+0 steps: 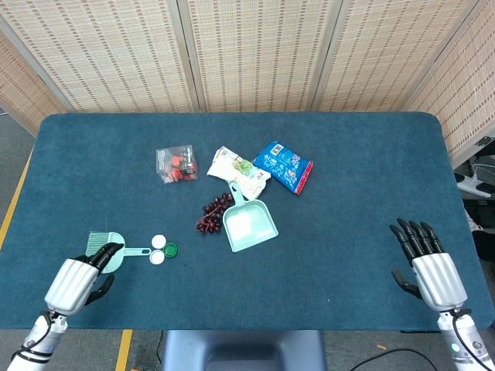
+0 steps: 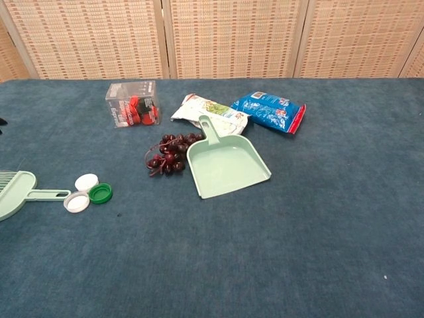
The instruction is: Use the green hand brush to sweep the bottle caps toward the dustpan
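Observation:
The green hand brush (image 1: 116,249) lies flat at the front left of the blue table, its handle (image 2: 46,194) pointing right at the caps. Two white bottle caps (image 1: 158,241) (image 1: 157,258) and a green bottle cap (image 1: 170,250) sit bunched at the handle's tip. The green dustpan (image 1: 249,224) lies to their right, near the table's middle, with its mouth facing the front right. My left hand (image 1: 76,283) hovers over the brush's bristle end, fingers half-curled and holding nothing. My right hand (image 1: 428,267) stays spread and empty at the front right. The chest view shows neither hand clearly.
A bunch of dark grapes (image 1: 213,215) lies against the dustpan's left side. Behind it are a white-green snack bag (image 1: 238,171), a blue snack bag (image 1: 284,166) and a clear box of red pieces (image 1: 176,164). The table's front edge (image 1: 232,328) runs close to both hands.

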